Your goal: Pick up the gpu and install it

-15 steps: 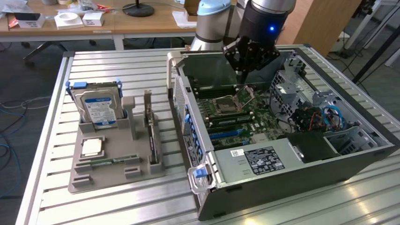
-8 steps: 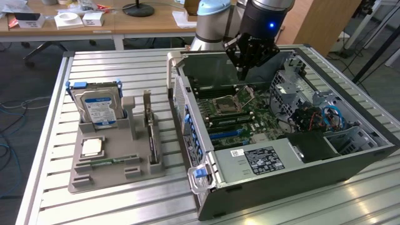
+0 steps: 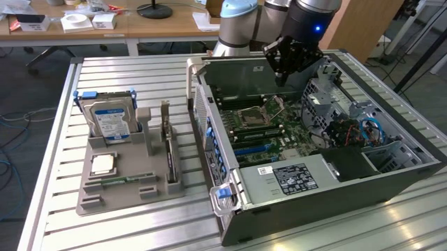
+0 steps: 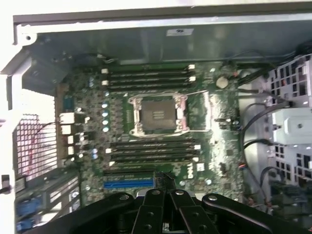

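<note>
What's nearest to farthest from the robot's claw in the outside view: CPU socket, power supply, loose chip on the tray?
1. CPU socket, on the motherboard near the gripper.
2. Power supply, at the case's near end.
3. Loose chip, outside the case, exterior view's left.

I read DELL in white on the motherboard [image 4: 214, 122]; the stickers on the power supply [image 3: 297, 178] and hard drive [image 3: 112, 123] are illegible to me.

A blue-labelled hard drive [image 3: 112, 123] stands upright in a gray holder [image 3: 125, 201] at the left of the slatted bench [image 3: 112, 73]. A square chip [image 3: 103, 164] lies flat just below it.
</note>
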`<state>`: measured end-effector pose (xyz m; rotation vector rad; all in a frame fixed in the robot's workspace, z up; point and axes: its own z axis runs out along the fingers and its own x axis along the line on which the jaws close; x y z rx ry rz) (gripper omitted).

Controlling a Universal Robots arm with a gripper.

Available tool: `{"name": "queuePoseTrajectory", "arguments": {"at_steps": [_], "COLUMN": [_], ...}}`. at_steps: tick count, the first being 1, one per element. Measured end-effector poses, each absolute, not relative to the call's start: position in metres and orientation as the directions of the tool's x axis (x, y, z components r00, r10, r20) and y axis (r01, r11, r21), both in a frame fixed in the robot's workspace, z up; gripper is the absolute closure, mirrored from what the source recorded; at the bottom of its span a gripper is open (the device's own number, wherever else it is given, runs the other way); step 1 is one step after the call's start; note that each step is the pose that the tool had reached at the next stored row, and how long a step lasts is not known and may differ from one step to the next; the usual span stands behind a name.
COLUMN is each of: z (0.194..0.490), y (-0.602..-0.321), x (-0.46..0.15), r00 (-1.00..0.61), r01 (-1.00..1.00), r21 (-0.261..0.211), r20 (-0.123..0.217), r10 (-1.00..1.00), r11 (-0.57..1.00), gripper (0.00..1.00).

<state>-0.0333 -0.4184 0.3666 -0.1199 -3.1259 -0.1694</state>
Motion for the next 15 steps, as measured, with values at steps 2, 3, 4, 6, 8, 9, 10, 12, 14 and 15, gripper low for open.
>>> {"name": "queuePoseTrajectory", "arguments": {"at_steps": [2, 3, 4, 6, 8, 9, 10, 12, 14, 15], "z": [0.367, 0.367, 0.367, 0.367, 0.367, 0.367, 0.367, 0.366, 0.366, 0.366], "y": [-0.418, -0.418, -0.419, -0.418, -0.418, -0.418, -0.418, -0.418, -0.418, -0.418], "x": [-0.024, -0.019, -0.015, -0.006, 0.003, 0.005, 0.007, 0.008, 0.008, 0.008], "r00": [-0.997, -0.997, -0.997, -0.997, -0.997, -0.997, -0.997, -0.997, -0.997, -0.997], "r01": [0.077, 0.077, 0.077, 0.077, 0.077, 0.077, 0.077, 0.077, 0.077, 0.077], "r21": [0.109, 0.109, 0.109, 0.108, 0.101, 0.095, 0.084, 0.053, 0.041, 0.041], "r20": [0.013, 0.013, 0.013, 0.013, 0.012, 0.012, 0.010, 0.006, 0.003, 0.003], "r10": [0.076, 0.076, 0.076, 0.076, 0.076, 0.076, 0.076, 0.077, 0.077, 0.076], "r11": [0.991, 0.991, 0.991, 0.991, 0.992, 0.993, 0.993, 0.996, 0.996, 0.996], "gripper": [0.90, 0.90, 0.90, 0.90, 0.90, 0.90, 0.90, 0.90, 0.90, 0.90]}}
